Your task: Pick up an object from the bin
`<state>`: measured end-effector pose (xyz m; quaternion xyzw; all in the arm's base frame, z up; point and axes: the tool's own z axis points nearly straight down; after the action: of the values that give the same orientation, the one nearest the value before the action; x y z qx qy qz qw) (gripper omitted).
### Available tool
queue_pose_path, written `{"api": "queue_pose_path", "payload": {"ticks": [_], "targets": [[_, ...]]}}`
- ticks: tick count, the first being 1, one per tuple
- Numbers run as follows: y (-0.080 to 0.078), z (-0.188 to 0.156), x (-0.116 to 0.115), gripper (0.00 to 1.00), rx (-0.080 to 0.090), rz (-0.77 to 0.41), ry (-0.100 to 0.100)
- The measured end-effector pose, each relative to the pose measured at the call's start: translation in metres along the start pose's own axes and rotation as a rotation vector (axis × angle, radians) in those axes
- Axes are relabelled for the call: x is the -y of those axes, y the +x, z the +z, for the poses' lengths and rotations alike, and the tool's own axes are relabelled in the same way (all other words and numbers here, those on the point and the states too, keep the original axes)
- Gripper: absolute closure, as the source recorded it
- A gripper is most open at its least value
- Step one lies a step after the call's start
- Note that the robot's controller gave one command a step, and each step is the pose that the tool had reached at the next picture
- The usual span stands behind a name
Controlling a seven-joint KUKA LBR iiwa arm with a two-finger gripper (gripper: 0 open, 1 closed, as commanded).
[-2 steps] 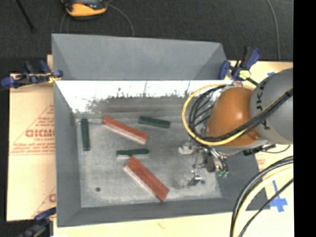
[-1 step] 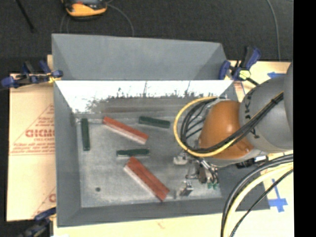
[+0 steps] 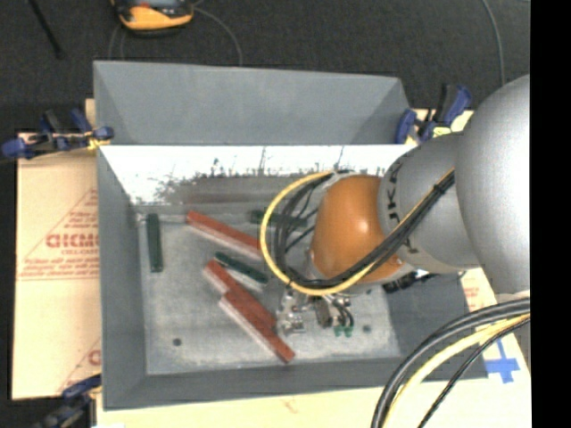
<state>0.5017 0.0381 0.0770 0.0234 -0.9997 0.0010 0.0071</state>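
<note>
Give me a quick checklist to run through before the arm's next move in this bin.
1. End effector inside the walls of the bin: ok.
2. End effector low beside the lower end of the long red-brown bar: ok.
3. Anything gripped: cannot tell.
4. Red-brown bar lying free of neighbours: not ok, a pink bar lies against it.
5. Dark green bar at the left wall clear of the arm: ok.

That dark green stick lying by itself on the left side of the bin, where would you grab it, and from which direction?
Probably at its middle, across the narrow width, coming straight down from above. The dark green stick lies flat on the bin floor, long and thin, apart from the red-brown sticks, so both long sides are free.
</note>
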Motion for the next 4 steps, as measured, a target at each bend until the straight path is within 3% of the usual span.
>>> {"api": "queue_pose_path", "payload": {"ticks": [1,2,3,4], "targets": [[-0.009,-0.001,-0.001,0.00,0.043,0.002,0.000],[-0.009,-0.001,-0.001,0.00,0.042,0.001,-0.001],[-0.025,-0.002,-0.077,1.00,0.005,0.075,-0.001],[-0.025,-0.002,-0.077,1.00,0.006,0.074,-0.001]]}}
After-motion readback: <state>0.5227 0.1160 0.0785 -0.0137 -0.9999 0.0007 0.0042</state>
